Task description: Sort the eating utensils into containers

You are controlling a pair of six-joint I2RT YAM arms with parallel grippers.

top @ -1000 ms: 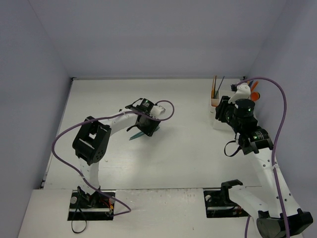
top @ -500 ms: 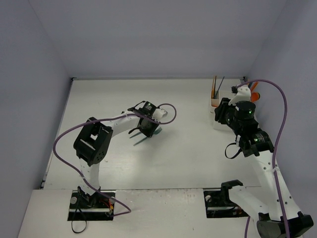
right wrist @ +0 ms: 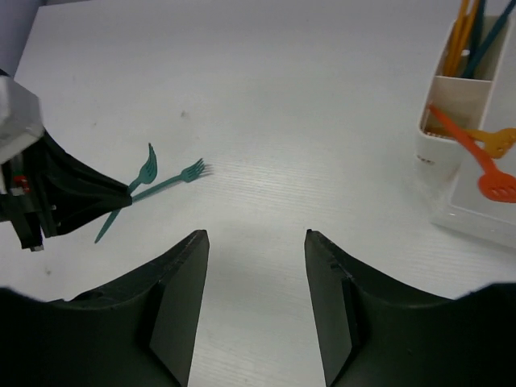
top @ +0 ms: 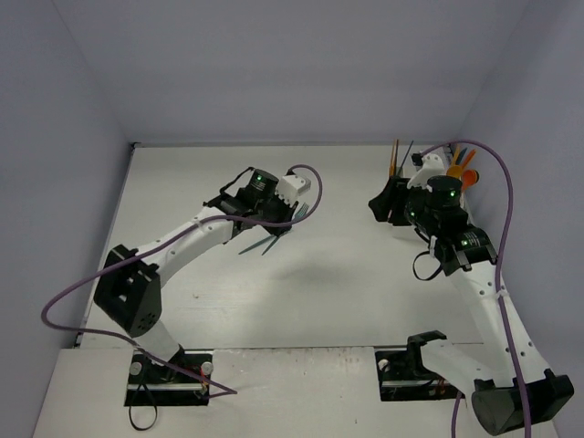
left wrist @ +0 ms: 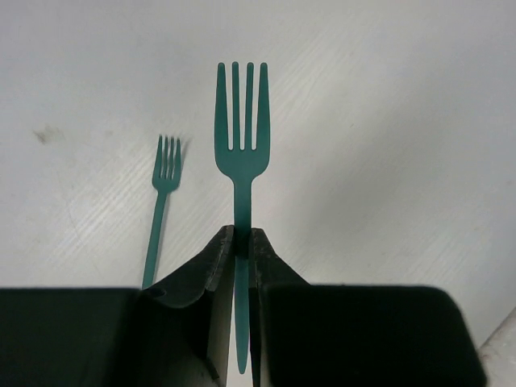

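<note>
At lower centre of the left wrist view, the left tool (left wrist: 242, 238) is shown clamped on a teal fork (left wrist: 240, 137), its long axis aligned with the fingers (left wrist: 210, 266), tines forward. A second fork (left wrist: 165, 165) is seen on the worktop (left wrist: 403, 121) beside it. Well to the right, the white holder (right wrist: 455, 101) is found, nearer the right tool (right wrist: 254, 238), parted and empty.

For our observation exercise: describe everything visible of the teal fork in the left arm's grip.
The teal fork looks like thin flat plastic: four straight tines, slim handle. The shut left end effector clamps its handle partway along, tines pointing away. It seems lifted off the table, apart from a second teal fork lying there.
</note>
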